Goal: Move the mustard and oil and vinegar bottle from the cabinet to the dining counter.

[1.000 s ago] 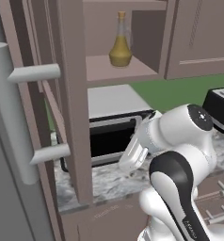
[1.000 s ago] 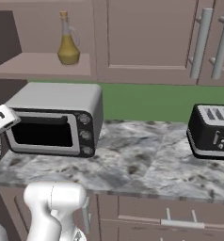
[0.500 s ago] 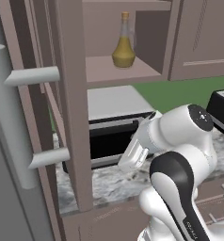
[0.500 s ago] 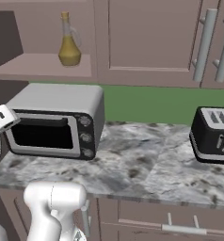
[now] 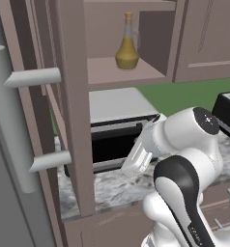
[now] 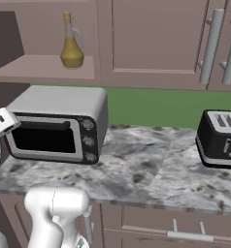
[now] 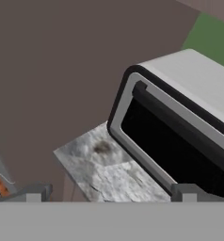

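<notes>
1. Oil bottle stands upright on the cabinet shelf, above the toaster oven.
2. Your gripper hangs low by the oven, jaws wide, empty.
3. Raise it; the neck runs vertical.

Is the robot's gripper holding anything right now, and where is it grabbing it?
Nothing. The gripper is open and empty, near the toaster oven. The oil and vinegar bottle sits on the cabinet shelf.
</notes>
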Robot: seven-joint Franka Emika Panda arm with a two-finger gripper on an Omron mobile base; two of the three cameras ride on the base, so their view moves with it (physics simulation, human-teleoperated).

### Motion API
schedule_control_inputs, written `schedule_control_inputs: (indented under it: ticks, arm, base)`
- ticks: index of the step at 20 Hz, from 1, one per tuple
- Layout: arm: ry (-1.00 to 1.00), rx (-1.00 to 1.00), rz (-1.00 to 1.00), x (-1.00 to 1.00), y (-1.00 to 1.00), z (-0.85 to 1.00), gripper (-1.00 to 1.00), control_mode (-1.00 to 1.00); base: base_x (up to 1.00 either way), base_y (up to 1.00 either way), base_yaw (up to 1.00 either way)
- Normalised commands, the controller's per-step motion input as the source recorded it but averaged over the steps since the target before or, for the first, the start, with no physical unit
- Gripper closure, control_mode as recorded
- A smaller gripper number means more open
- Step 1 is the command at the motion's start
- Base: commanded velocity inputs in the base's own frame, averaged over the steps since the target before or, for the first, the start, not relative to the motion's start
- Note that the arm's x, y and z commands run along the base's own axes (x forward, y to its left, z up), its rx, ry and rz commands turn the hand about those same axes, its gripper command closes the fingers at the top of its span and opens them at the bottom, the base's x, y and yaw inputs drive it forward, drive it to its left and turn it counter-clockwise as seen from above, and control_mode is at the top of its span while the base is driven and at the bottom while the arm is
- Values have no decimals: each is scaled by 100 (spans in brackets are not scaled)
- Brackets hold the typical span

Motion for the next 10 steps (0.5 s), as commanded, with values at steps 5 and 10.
schedule_control_inputs:
  ticks: [5, 10]
  arm:
    - [0, 0, 0, 0, 0, 0, -100, 100]
    - [-22, 5, 0, -6, 0, 16, -100, -100]
  base:
    - [-9, 0, 0]
    - [-2, 0, 0]
